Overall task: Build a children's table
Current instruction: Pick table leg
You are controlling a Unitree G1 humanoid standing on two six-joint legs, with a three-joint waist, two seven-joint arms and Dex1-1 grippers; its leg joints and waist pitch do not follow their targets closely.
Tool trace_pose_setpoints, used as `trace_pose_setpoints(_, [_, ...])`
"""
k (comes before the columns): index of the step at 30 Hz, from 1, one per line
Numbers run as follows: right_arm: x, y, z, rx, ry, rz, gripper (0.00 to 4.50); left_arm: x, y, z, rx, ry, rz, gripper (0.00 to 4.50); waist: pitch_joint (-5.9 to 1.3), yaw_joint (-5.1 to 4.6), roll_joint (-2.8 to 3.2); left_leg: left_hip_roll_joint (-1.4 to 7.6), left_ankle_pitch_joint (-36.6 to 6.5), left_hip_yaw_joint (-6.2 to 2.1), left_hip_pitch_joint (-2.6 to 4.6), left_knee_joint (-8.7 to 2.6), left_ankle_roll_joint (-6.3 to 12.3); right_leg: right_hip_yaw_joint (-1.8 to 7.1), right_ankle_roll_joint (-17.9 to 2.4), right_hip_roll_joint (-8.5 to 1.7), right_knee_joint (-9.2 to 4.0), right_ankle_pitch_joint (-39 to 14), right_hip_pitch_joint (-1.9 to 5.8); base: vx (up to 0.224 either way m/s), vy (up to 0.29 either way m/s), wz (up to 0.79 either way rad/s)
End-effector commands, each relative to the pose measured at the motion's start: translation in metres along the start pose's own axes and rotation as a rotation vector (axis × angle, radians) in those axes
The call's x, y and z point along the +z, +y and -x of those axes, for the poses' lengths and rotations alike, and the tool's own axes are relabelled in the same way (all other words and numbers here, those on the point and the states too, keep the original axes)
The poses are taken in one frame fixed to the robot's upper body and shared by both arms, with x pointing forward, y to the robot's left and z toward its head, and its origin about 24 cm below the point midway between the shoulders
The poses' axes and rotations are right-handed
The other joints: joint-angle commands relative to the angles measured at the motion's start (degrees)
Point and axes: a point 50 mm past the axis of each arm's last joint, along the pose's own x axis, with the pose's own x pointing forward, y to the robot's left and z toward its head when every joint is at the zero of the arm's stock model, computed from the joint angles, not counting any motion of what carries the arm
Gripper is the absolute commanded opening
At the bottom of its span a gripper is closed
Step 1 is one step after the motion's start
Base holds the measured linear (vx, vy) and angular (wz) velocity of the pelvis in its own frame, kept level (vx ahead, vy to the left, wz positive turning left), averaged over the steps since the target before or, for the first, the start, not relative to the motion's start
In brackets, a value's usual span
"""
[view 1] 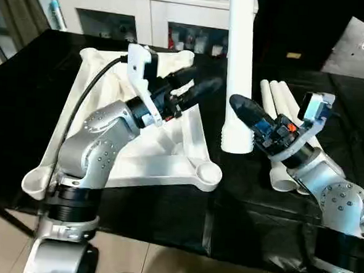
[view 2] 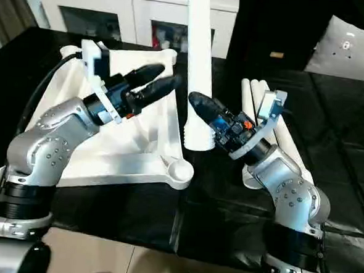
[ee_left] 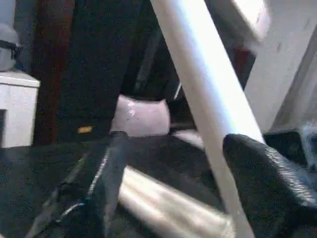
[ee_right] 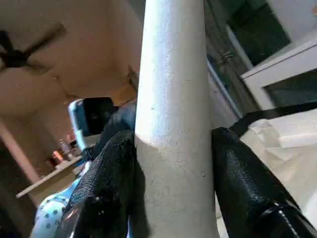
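- The overturned table top (view 1: 168, 157) lies ribbed side up on the black bench (view 1: 23, 102), one corner socket (view 1: 207, 173) near the bench's front edge, apparently so legs can drop in from above.
- The left pincer (view 1: 197, 85) hovers over the top, fingers spread and empty, near the upright leg but clear of it.
- The right pincer (view 1: 248, 119) is clamped on an upright leg (view 1: 240, 66), its foot just beside the top's right rim, seemingly bound for a socket.
- The spare legs (view 1: 283, 102) lie side by side behind the right arm; open bench remains at far right.
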Motion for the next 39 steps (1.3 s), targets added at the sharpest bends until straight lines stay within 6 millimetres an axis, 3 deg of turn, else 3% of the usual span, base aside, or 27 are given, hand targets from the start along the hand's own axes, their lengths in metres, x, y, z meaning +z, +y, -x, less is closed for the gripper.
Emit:
trace_pose_setpoints(1, [0.003,0.007,-0.001,0.044,-0.002,0.022,1.91,0.012,-0.005,-0.003,-0.026,-0.047,0.014,3.56,-5.04,0.45,-0.17,2.25,4.5,-0.13,-1.19,-3.29,5.48,2.78,-10.2,-5.33,-4.19,-12.7,4.55,0.000,0.000,0.00])
trace_pose_setpoints(2, [0.003,0.007,0.000,0.047,0.002,0.024,1.91,0.014,-0.006,-0.004,-0.036,-0.062,0.036,3.81,-5.01,0.62,-0.19,2.42,4.5,-0.15,-1.16,-3.36,5.47,2.65,-9.6,-5.28,-4.30,-13.1,4.45,0.000,0.000,0.00])
trace_pose_setpoints(7, [-0.004,0.013,-0.004,0.033,0.085,0.145,1.91,0.013,-0.011,-0.007,-0.069,-0.066,0.077,4.23,-5.09,0.98,0.07,2.65,5.6,-0.40,-1.29,-3.39,5.25,2.21,-8.2,-5.24,-4.14,-12.9,4.36,0.000,0.000,0.00])
trace_pose_setpoints(9, [-0.010,0.013,-0.007,-0.006,0.149,0.239,1.91,0.012,-0.013,-0.008,-0.079,-0.069,0.101,4.31,-5.10,1.02,-0.12,2.60,5.6,-0.38,-1.43,-3.36,4.90,2.22,-7.6,-5.25,-4.14,-12.9,4.50,0.000,0.000,0.00])
trace_pose_setpoints(12, [-0.016,0.013,-0.011,-0.034,0.201,0.331,1.91,0.009,-0.015,-0.009,-0.080,-0.043,0.087,4.47,-5.00,0.87,0.01,2.59,4.6,-0.45,-1.49,-3.46,4.03,2.28,-6.9,-5.26,-4.30,-14.0,4.45,0.000,0.000,0.00])
trace_pose_setpoints(13, [-0.022,0.012,-0.014,-0.076,0.208,0.419,1.91,0.001,-0.015,-0.010,-0.059,0.007,0.032,4.50,-4.97,0.85,0.30,2.59,4.4,-0.46,-1.41,-3.49,3.98,2.29,-7.0,-5.24,-4.28,-14.0,4.39,0.000,0.000,0.00])
trace_pose_setpoints(15, [-0.024,0.010,-0.016,-0.114,0.207,0.492,1.91,-0.002,-0.014,-0.010,-0.050,0.025,0.013,4.50,-4.99,0.66,0.15,2.70,4.3,-0.52,-1.47,-3.54,3.61,2.27,-6.3,-5.32,-4.25,-13.9,4.33,0.000,0.000,0.00])
trace_pose_setpoints(16, [-0.026,0.009,-0.016,-0.132,0.206,0.530,1.91,-0.003,-0.013,-0.010,-0.039,0.032,-0.011,4.50,-4.99,0.60,0.42,2.70,3.9,-0.50,-1.41,-3.55,3.29,2.28,-6.3,-5.41,-4.26,-14.1,4.34,0.000,0.000,0.00])
trace_pose_setpoints(20, [-0.031,0.007,-0.014,-0.152,0.157,0.613,1.91,-0.006,-0.011,-0.009,-0.001,0.041,-0.050,4.50,-4.98,0.24,0.30,2.83,3.1,-0.45,-1.56,-3.61,3.27,2.37,-7.6,-5.35,-4.04,-11.5,4.49,0.000,0.000,0.00])
trace_pose_setpoints(22, [-0.038,0.002,-0.010,-0.196,0.186,0.672,1.91,-0.009,-0.010,-0.007,0.027,0.038,-0.061,4.15,-4.96,0.13,0.45,2.87,3.0,-0.47,-1.50,-3.59,3.40,2.31,-8.3,-5.39,-4.01,-10.6,4.54,0.000,0.000,0.00])
trace_pose_setpoints(25, [-0.043,-0.001,-0.010,-0.217,0.181,0.723,1.91,-0.012,-0.008,-0.008,0.079,0.012,-0.043,4.11,-4.98,0.00,0.43,2.74,2.4,-0.42,-1.62,-3.56,3.48,2.36,-8.5,-5.35,-3.99,-10.5,4.72,0.000,0.000,0.00])
trace_pose_setpoints(27, [-0.045,-0.002,-0.011,-0.222,0.176,0.723,1.91,-0.014,-0.007,-0.009,0.104,0.004,-0.032,3.73,-4.92,-0.11,0.32,2.73,2.0,-0.35,-1.71,-3.57,3.77,2.41,-8.7,-5.34,-4.16,-10.9,4.79,0.000,0.000,0.00])
trace_pose_setpoints(29, [-0.053,-0.001,-0.013,-0.213,0.169,0.735,1.91,-0.019,-0.006,-0.010,0.139,-0.008,-0.046,3.72,-4.87,-0.09,0.27,2.82,1.6,-0.41,-1.67,-3.63,4.30,2.36,-8.4,-5.36,-4.26,-11.5,4.63,0.000,0.000,0.00])
trace_pose_setpoints(39, [-0.054,-0.003,-0.019,-0.215,0.126,0.746,1.91,-0.027,-0.009,-0.011,0.138,-0.014,-0.015,2.96,-4.90,-0.11,0.30,2.99,1.6,-0.43,-1.53,-3.65,5.03,2.39,-8.9,-5.40,-4.02,-10.4,4.58,0.000,0.000,0.00])
